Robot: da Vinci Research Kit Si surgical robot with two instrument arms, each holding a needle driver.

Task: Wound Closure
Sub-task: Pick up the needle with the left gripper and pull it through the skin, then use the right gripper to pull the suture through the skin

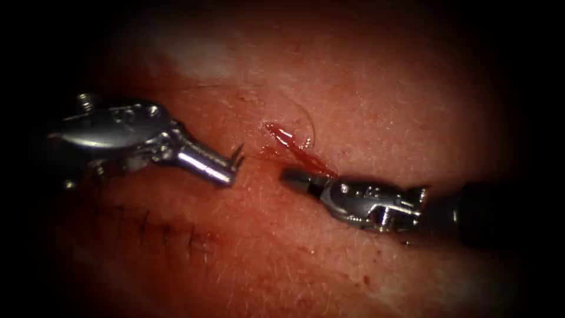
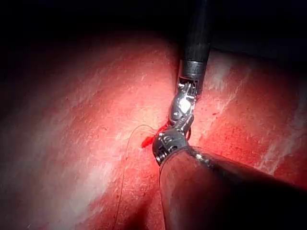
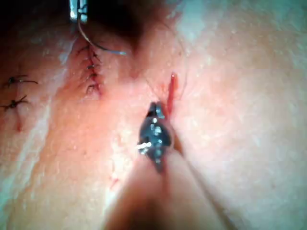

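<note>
While the cut [image 1: 297,150] in the tissue [image 1: 376,94] is not yet sewn, with red fluid [image 1: 282,134] sitting in it, there is no stitch across it that I can see. The left tool [image 1: 234,168] is to the left of the cut, and its jaws are squeezed tight on the needle [image 1: 238,154]. A long curved length of the needle sticks out from the jaw tips, but I cannot tell which part of its curve is held. The needle is up in the air, not in the tissue. The right tool [image 1: 289,176] lies just below the lower end of the cut, its jaws pressed together and holding nothing that I can see. A thin thread [image 1: 306,115] makes a loose loop on the tissue near the top of the cut. Lower down on the left is another cut with a row of dark stitches [image 1: 170,232], and that one looks done. So most of the sewing on this open cut looks left to do.
</note>
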